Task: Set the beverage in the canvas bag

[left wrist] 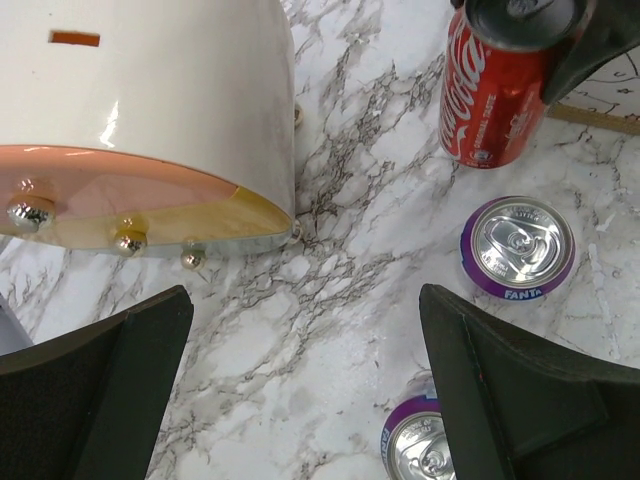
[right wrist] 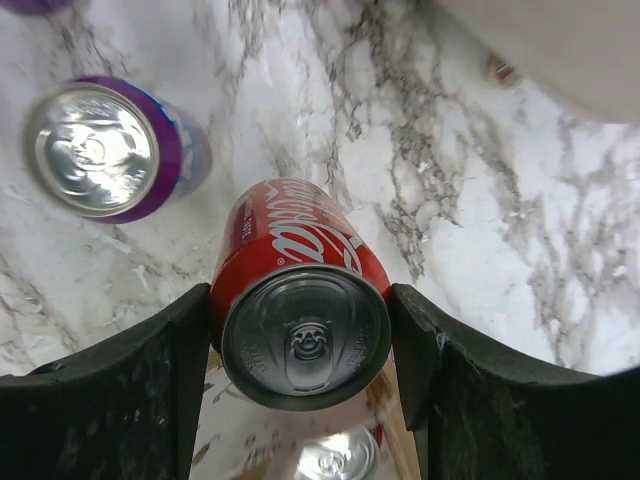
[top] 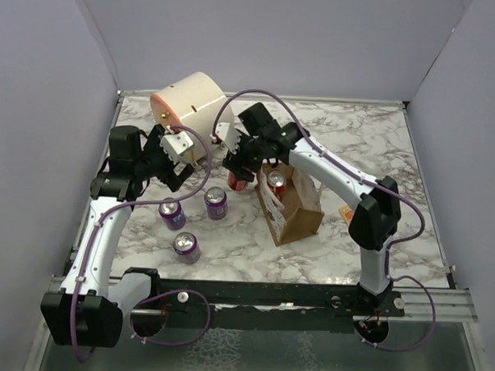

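- My right hand (right wrist: 300, 345) is clamped on the red cola can (right wrist: 300, 300), with one finger pressed against each side. Its silver top faces my wrist camera.
- From above, the red cola can (top: 238, 183) is at centre frame, just left of the canvas bag (top: 296, 208) and outside it. I can't tell whether its base touches the tabletop (top: 356, 141).
- The canvas bag stands right of centre, mouth up, with another can (top: 276, 183) showing inside it.
- My left hand (left wrist: 310, 400) is released, fingers spread wide over bare marble with nothing between them.
- The cream cylinder (left wrist: 150, 110) lies on its side, filling the upper left of my left wrist view.
- Three purple cans (top: 216, 202) stand upright left of centre, below both hands and well apart from the bag.
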Robot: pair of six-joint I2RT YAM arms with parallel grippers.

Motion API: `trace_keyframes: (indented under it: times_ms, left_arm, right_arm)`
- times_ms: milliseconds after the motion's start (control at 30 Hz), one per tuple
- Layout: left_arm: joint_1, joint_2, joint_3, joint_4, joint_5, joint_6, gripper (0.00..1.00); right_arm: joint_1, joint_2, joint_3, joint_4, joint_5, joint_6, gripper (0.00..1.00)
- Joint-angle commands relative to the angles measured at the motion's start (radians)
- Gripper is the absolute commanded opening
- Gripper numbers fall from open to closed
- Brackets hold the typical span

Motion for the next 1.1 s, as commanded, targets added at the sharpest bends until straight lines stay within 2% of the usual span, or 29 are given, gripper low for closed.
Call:
trace_keyframes:
  times_ms: [0,100,200,300,467,600,867,1067]
  left_arm:
    - [0.005,-0.003,0.036,0.049,0.07,-0.052,0.99]
    - [0.005,0.024,0.071,0.051,0.085,-0.088,0.98]
    - [0.001,0.05,0.082,0.077,0.077,-0.129,0.9]
    - [-0.013,0.083,0.115,0.078,0.071,-0.137,0.87]
    - [-0.072,0.121,0.168,0.032,0.162,-0.059,0.87]
    - [-0.178,0.177,0.229,-0.047,0.188,0.04,0.85]
    - [-0.373,0.311,0.318,-0.137,0.263,0.25,0.86]
    - [-0.527,0.403,0.443,-0.253,0.239,0.369,0.88]
  right_arm:
    - [0.001,-0.217,0.081,0.132,-0.053,0.091,0.29]
    - [-0.001,-0.274,0.096,0.133,-0.045,0.11,0.27]
    - [-0.001,-0.333,0.09,0.128,-0.014,0.113,0.26]
    - [-0.002,-0.405,0.061,0.128,0.03,0.109,0.25]
    - [-0.008,-0.526,0.001,0.111,0.121,0.082,0.25]
    - [-0.043,-0.618,-0.086,0.11,0.163,0.058,0.24]
    - [-0.234,-0.776,-0.234,0.041,-0.017,0.06,0.24]
    - [-0.314,-0.849,-0.345,-0.023,-0.145,0.047,0.23]
